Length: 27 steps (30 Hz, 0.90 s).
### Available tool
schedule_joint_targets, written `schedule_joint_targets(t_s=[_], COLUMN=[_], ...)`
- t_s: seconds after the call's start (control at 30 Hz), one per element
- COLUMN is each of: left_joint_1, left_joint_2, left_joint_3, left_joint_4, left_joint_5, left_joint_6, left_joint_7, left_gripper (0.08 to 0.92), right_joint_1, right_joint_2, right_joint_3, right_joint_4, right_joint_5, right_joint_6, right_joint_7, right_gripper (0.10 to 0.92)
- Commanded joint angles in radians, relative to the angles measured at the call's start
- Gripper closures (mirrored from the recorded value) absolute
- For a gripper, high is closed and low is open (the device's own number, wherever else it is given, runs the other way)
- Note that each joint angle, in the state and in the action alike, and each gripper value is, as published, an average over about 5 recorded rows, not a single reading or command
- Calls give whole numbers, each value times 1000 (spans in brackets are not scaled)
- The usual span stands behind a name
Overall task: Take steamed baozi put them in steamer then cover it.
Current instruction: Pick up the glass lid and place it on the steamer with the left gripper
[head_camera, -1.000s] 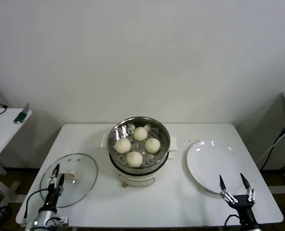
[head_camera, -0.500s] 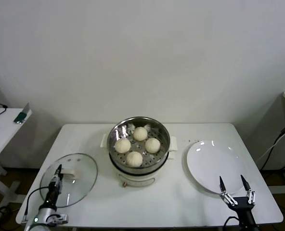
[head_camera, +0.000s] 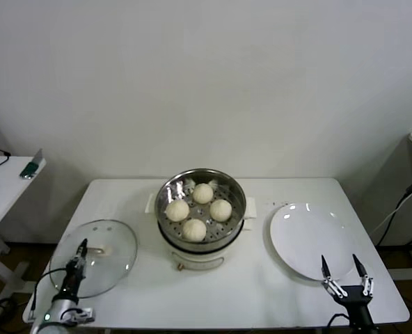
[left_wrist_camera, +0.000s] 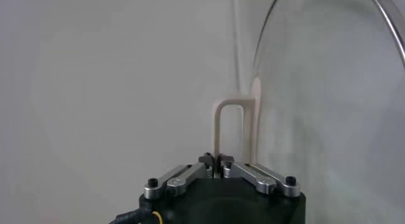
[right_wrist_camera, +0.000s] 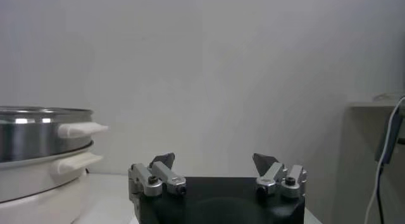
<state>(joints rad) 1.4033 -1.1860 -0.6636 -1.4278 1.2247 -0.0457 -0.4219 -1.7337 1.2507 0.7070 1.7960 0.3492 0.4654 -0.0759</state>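
Four pale cream baozi (head_camera: 194,229) lie in the shiny steel steamer (head_camera: 239,197) on its white pot base at the table's middle. The steamer also shows in the right wrist view (right_wrist_camera: 31,127). The clear glass cover (head_camera: 101,268) is at the table's front left. My left gripper (head_camera: 77,256) is shut on its beige bar handle (left_wrist_camera: 229,127); the glass (left_wrist_camera: 329,105) stands beside the handle in the left wrist view. My right gripper (head_camera: 344,270) is open and empty at the front right, by the near edge of the white plate (head_camera: 303,236).
A side table (head_camera: 4,191) with a green object (head_camera: 30,168) stands at the far left. A shelf edge and a cable (head_camera: 408,198) are at the far right. The wall runs behind the table.
The cover has shifted left toward the table's edge with my left gripper on its handle. My right gripper has drawn slightly back toward the front edge.
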Motion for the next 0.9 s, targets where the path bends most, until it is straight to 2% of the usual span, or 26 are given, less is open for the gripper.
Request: schedule_joint_targets(t_s=[0.03, 0.13, 0.27, 0.43, 0.6, 0.77, 0.9], left_joint_1=[84, 88, 61, -6, -133, -267, -329], left_joint_2=[71, 116, 178, 215, 167, 79, 10], left_joint_3=[-30, -45, -33, 100, 335, 570, 664], left_joint_4=[-403, -547, -680, -779, -791, -763, -716], left_joint_5=[-362, -431, -437, -374, -234, -23, 137], left_joint_6=[155, 283, 429, 599, 723, 812, 831], left_joint_7=[219, 300, 379, 446, 492, 629, 732], left_gripper=[861, 861, 861, 861, 861, 861, 861], right_joint_1=[2, 4, 3, 5, 22, 39, 50], right_joint_2=[1, 0, 2, 2, 6, 19, 24], right_joint_3=[9, 12, 15, 21, 11, -9, -17], right_joint_4=[-10, -18, -20, -23, -38, -45, -56], right_joint_5=[-20, -32, -44, -69, -82, -103, -109], right_joint_6=[-17, -19, -24, -33, -32, -37, -35], right_joint_7=[17, 22, 37, 55, 59, 60, 63], right_gripper=[203, 203, 203, 203, 203, 203, 203])
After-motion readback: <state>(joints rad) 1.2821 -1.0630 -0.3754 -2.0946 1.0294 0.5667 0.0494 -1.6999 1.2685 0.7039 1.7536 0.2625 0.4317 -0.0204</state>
